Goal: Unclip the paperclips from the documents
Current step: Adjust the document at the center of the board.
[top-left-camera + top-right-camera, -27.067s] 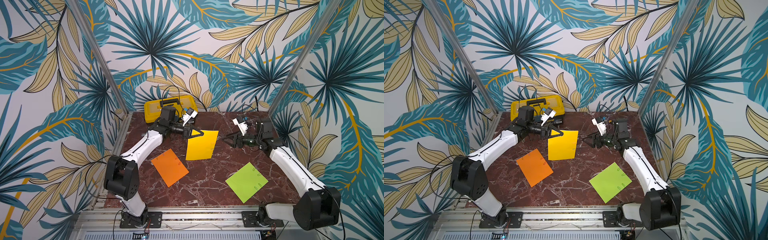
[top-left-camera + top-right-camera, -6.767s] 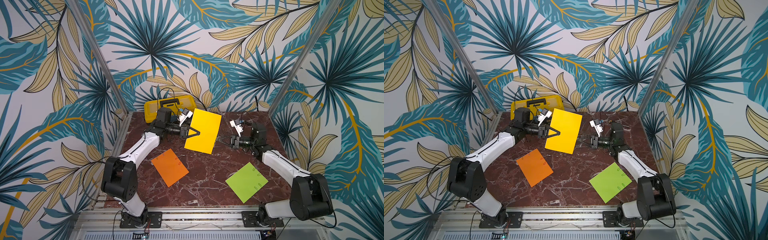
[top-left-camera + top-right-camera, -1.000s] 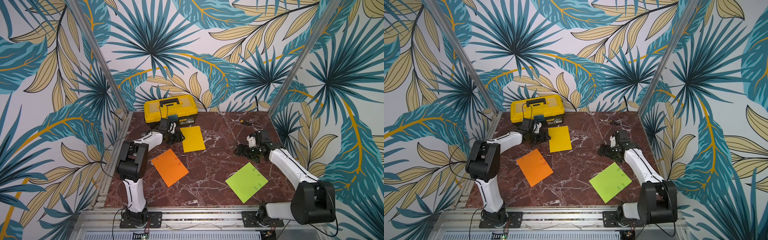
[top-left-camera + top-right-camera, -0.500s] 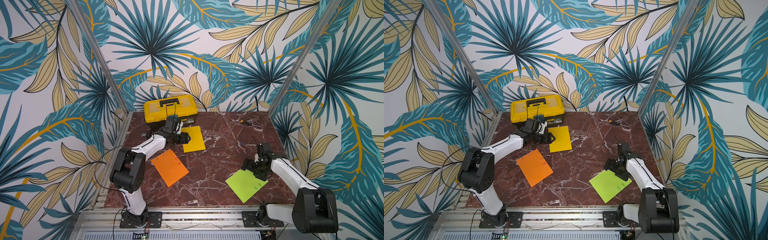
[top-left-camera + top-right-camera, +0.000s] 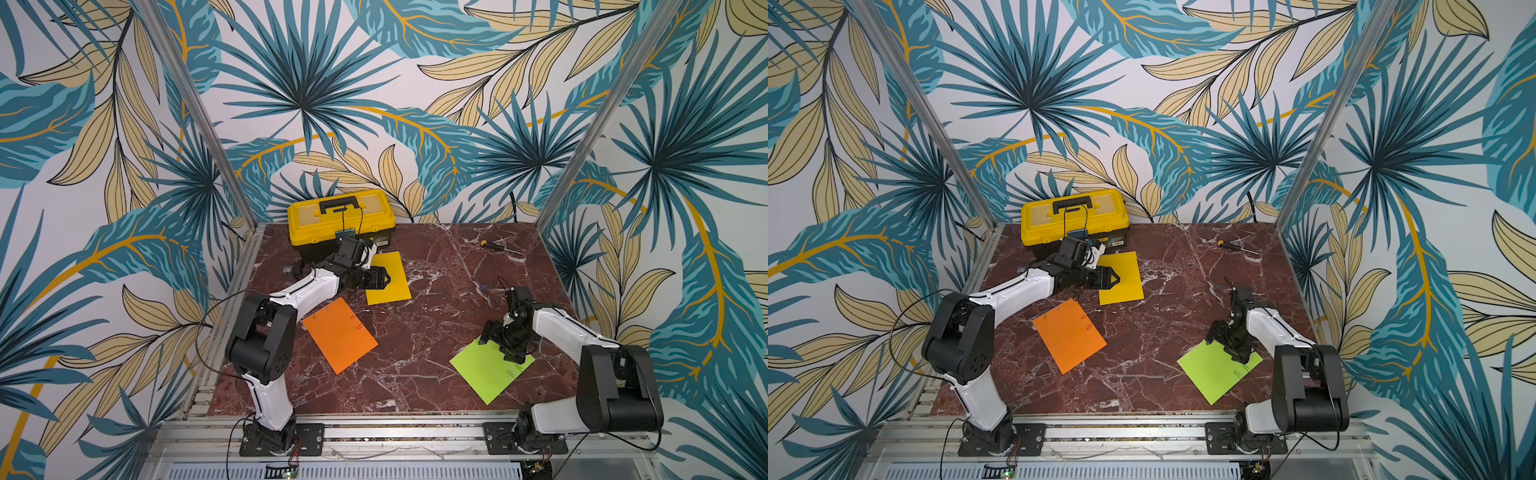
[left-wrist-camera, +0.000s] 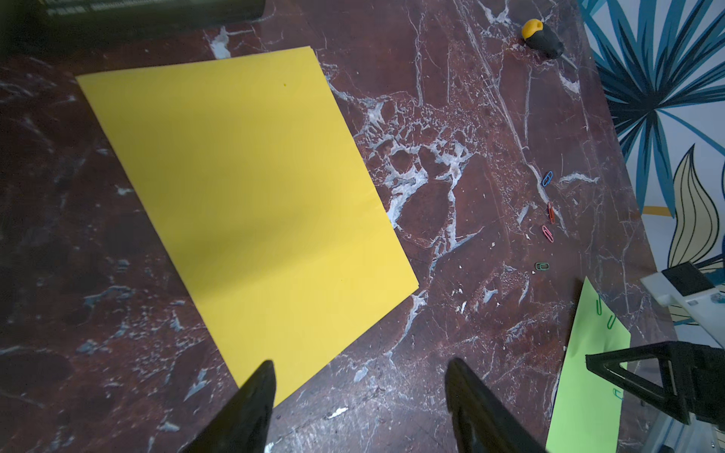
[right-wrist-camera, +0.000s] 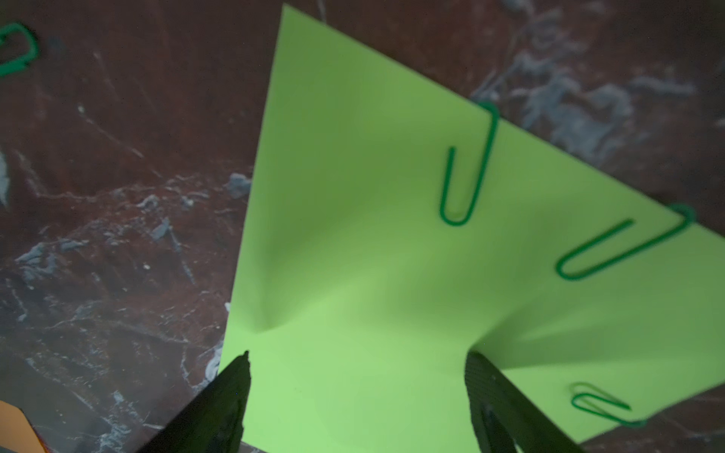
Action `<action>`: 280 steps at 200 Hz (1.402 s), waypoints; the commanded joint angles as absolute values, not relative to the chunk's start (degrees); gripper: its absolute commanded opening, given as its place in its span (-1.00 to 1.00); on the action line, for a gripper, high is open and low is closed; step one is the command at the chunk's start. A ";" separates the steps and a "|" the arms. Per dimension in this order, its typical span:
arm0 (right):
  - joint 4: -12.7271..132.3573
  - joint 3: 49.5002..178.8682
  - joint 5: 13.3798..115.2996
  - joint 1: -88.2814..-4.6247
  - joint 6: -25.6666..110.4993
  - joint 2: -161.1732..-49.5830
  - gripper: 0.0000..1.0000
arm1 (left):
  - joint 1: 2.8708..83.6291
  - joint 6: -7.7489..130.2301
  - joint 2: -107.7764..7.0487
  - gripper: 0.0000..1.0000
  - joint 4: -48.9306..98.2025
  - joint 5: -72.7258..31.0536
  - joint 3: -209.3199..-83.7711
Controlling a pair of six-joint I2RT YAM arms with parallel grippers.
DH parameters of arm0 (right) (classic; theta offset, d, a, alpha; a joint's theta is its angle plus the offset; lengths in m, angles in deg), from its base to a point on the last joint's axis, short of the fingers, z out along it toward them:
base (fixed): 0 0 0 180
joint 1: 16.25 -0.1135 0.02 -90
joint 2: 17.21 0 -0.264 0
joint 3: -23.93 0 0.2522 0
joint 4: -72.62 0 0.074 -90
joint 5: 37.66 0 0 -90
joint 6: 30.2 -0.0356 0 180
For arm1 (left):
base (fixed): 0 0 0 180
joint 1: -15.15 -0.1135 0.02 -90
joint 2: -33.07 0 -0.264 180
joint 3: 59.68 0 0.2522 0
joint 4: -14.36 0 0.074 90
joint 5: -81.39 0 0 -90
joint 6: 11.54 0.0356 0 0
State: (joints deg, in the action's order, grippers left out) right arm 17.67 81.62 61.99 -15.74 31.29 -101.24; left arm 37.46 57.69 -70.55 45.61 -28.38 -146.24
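Noted three green paperclips (image 7: pixel 467 184) clipped on lime green sheet (image 5: pixel 486 370), front right of table (image 5: pixel 415 257). Found right gripper (image 7: pixel 359 357) spread wide, pressing that sheet, gripping nothing. Found left gripper (image 6: pixel 361 368) open, empty, over yellow sheet (image 6: pixel 243 188) corner.

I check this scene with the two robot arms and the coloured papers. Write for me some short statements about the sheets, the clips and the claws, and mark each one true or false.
1. The flat yellow paper sheet shows no clip on its edges. True.
2. The lime green paper sheet is free of clips. False: three thin wire paperclips sit on its edges.
3. The left claw grips the yellow sheet. False: its jaws stand apart and empty near one corner of the sheet.
4. Loose coloured paperclips lie on the dark red marble table. True.
5. The right claw is at the orange sheet. False: it is at a corner of the lime green sheet, jaws open.
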 commanded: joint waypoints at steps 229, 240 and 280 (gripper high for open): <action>18.35 90.36 60.28 -21.53 37.38 -107.19 0.72 | 44.84 60.17 -74.25 0.39 46.64 -39.85 -147.55; 19.08 90.17 60.87 -21.44 37.26 -108.32 0.71 | 45.16 60.26 -74.31 0.39 46.81 -40.13 -147.51; 22.29 89.55 66.00 -21.59 37.22 -111.53 0.66 | 46.00 60.78 -74.86 0.39 47.83 -41.03 -147.80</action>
